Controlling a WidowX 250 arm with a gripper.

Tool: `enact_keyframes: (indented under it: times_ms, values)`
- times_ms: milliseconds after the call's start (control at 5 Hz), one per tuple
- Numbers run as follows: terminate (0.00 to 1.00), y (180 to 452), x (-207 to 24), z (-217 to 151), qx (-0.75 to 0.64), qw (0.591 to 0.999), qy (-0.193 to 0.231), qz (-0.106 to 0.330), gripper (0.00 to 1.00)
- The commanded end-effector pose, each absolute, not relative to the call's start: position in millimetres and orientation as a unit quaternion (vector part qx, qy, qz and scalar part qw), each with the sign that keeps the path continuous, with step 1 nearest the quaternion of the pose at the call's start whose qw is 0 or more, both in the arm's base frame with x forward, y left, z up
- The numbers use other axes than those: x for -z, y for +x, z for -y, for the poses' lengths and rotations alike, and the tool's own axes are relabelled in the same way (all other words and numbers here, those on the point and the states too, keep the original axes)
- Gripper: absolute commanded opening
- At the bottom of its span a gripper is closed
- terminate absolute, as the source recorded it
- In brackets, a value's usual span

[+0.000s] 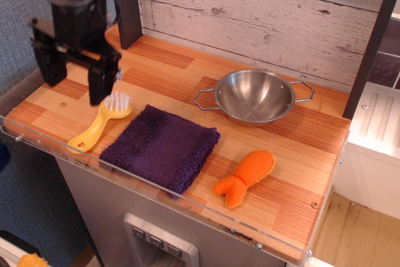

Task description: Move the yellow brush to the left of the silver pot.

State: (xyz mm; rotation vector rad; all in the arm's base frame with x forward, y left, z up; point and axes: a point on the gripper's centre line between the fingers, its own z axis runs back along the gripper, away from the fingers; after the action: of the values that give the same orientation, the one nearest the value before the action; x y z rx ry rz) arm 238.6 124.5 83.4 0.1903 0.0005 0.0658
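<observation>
Lying flat: yellow brush point(100, 121) | white bristles up | star-cut handle

I've got the yellow brush point(100, 121) lying flat near the table's front-left corner, white bristles up, handle pointing at the front edge, while the shiny silver pot point(254, 96) sits upright toward the back edge.
</observation>
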Motion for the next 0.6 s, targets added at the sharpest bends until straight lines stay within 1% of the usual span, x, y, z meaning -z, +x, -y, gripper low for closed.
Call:
enact_keyframes:
  times_ms: [0,200,400]
  values:
    - [0.0,245,-61,-136,-0.02,0.996,0.092,0.011,1.0]
    - [0.0,247,-46,-139,-0.015,0.997,0.077,0.005,1.0]
    - [0.0,249,-35,-144,-0.008,0.997,0.075,-0.001,1.0]
